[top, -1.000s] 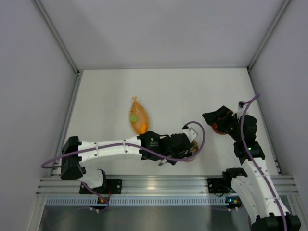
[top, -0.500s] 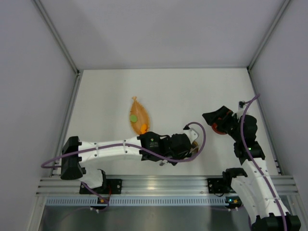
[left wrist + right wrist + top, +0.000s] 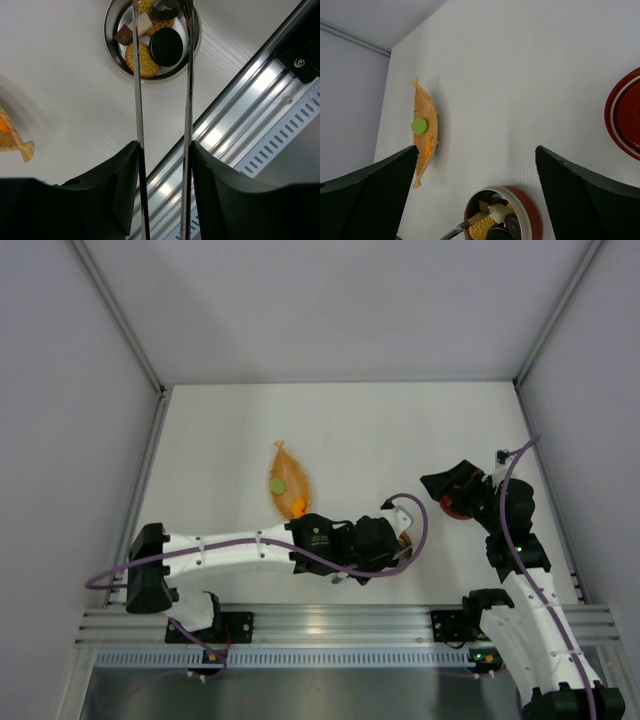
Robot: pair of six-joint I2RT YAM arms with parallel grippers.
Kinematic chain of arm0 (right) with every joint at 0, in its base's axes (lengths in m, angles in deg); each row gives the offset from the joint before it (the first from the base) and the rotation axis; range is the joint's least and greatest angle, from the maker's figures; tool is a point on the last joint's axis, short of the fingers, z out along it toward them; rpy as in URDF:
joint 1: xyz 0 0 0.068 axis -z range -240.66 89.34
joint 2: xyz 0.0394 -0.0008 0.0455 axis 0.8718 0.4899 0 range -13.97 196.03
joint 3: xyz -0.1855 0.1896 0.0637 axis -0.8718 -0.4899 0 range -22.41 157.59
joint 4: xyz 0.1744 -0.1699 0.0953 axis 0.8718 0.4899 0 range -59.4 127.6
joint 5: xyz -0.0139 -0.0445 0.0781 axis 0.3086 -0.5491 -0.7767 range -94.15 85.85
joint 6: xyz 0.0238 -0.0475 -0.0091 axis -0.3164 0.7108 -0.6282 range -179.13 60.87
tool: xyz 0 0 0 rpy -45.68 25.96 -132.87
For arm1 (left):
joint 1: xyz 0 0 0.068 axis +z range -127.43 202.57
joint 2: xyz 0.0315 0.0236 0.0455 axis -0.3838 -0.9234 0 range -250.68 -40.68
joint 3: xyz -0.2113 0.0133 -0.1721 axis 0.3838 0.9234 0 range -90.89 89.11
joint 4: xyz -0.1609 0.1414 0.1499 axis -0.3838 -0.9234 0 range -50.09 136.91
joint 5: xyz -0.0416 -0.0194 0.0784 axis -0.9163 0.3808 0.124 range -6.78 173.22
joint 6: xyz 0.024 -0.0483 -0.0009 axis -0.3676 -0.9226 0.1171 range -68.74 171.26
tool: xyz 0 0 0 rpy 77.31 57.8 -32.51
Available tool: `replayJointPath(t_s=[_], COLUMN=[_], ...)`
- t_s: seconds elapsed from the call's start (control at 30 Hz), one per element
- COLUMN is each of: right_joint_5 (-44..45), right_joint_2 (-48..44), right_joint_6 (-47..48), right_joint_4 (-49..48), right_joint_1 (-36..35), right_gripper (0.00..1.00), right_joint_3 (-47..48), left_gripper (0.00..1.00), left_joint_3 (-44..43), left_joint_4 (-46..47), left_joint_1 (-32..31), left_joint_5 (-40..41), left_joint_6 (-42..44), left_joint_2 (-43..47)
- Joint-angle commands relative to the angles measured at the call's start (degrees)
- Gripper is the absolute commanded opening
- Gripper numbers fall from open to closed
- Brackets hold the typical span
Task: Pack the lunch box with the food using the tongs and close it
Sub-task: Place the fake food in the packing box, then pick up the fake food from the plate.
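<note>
A white table (image 3: 380, 430) is standing between pale grey walls (image 3: 340, 310); aluminium rails (image 3: 340, 620) are running along its near edge, metal struts (image 3: 118, 315) lining the corners, even light falling.

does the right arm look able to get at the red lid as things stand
Probably yes. The right claw hangs open close by the red lid, with nothing seen between them; the left claw and tongs are off at the lunch box.
</note>
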Motion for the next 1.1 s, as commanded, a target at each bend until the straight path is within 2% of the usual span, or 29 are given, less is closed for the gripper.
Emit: replayJointPath(t_s=[0.0, 0.2, 0.3, 0.47, 0.57, 0.77, 1.07], right_joint_5=[0.64, 0.64, 0.47, 0.29, 0.29, 0.12, 0.2], right_joint_2=[-0.75, -0.66, -0.66, -0.74, -0.57, -0.48, 0.39], right_joint_6=[0.96, 1.05, 0.88, 0.79, 0.7, 0.44, 1.05], right_joint_4=[-0.99, -1.08, -1.17, -1.26, -1.43, -1.61, -1.43], right_joint_1=[0.52, 0.61, 0.61, 0.61, 0.52, 0.52, 0.61], right_gripper=[1.0, 1.0, 1.0, 0.99, 1.0, 0.99, 0.99], right_joint_3=[1.5, 1.41, 1.41, 1.5, 1.59, 1.76, 2.2], left_gripper=[0.49, 0.5, 0.51, 0.52, 0.52, 0.53, 0.53], left_joint_3=[-3.02, -4.24, -4.34, 0.49, 4.45, 11.74, 16.58], left_joint_4=[2.26, -1.69, -6.96, -10.84, -10.84, -9.09, -7.06], left_joint_1=[-0.32, -0.06, 4.85, 21.52, 27.43, 30.79, 33.16], left_joint_5=[2.04, 10.73, 14.61, 9.71, 6.46, 3.02, -0.23], left_joint_6=[0.3, -1.45, -3.82, -4.36, -3.48, -3.74, -5.15], left_joint_2=[1.76, 7.38, 10.8, 18.09, 20.56, 21.71, 22.06])
